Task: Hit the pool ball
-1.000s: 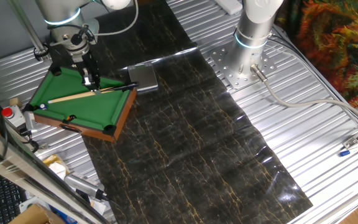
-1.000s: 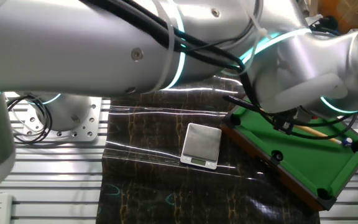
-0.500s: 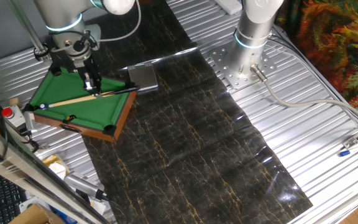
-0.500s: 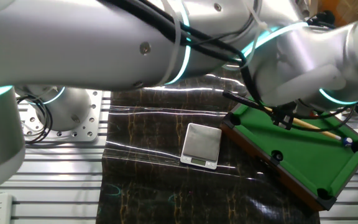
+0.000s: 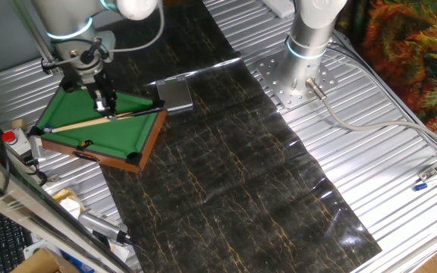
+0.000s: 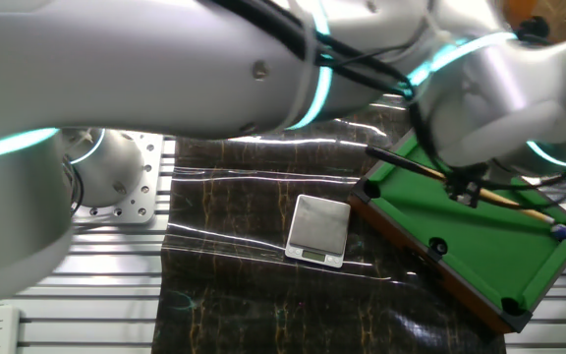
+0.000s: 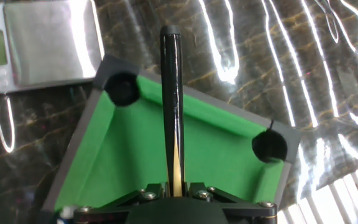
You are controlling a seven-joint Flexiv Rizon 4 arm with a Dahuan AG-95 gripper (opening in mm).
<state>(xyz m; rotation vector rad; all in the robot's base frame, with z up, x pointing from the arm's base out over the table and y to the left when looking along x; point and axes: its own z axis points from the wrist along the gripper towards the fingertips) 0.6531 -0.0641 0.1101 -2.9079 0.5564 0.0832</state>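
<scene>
Over the green pool table (image 5: 97, 121), the hand (image 5: 105, 105) grips the cue (image 5: 89, 122); drive it straight, level, toward the ball (image 6: 558, 231).

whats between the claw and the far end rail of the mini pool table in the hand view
Only bare green felt, with the cue held in the claw running over it and out past the rail. A corner pocket sits on each side. No ball shows there.

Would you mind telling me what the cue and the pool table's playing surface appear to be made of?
The cue looks like lacquered wood: a glossy black butt fading into pale yellowish grain toward the fingers. The pool table surface looks like matte green felt, flat and without reflections, though fabric texture is too fine to confirm.
</scene>
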